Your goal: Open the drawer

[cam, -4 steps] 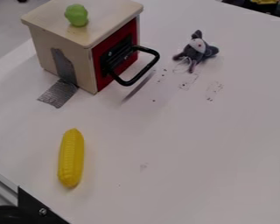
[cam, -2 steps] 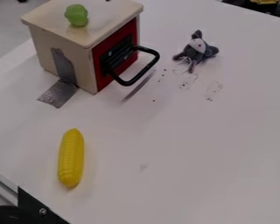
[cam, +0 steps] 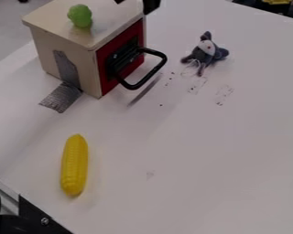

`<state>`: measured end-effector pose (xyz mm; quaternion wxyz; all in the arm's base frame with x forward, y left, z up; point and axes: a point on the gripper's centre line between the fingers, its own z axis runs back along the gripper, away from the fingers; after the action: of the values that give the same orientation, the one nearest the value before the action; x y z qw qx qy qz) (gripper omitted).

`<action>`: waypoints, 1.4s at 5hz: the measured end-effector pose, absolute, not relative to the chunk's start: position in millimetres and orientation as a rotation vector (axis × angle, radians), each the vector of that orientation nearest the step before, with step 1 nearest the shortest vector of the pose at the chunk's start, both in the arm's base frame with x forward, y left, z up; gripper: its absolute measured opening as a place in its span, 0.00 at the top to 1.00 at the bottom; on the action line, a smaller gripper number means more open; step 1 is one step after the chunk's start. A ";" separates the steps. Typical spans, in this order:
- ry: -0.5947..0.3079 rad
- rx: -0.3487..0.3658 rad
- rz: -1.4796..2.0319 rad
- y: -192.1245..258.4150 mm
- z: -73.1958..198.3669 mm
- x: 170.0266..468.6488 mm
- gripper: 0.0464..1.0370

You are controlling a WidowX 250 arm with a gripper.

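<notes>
Camera view: red drawer (cam: 128, 35), black handle (cam: 152, 73)

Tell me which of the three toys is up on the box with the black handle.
The small green toy, on top of the beige box; the yellow corn and grey plush toy lie on the white table.

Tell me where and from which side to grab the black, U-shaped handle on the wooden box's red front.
Grip the handle at the middle of its outer bar, probably best from above, closing across the bar. It sticks out from the red front, with an open gap between bar and front.
</notes>
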<state>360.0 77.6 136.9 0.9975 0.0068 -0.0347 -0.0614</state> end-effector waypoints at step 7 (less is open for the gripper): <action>0.174 0.169 -0.197 45.5 22.0 320.3 0.04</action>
<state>320.3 45.5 22.0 0.9878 0.0842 0.0864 -0.0981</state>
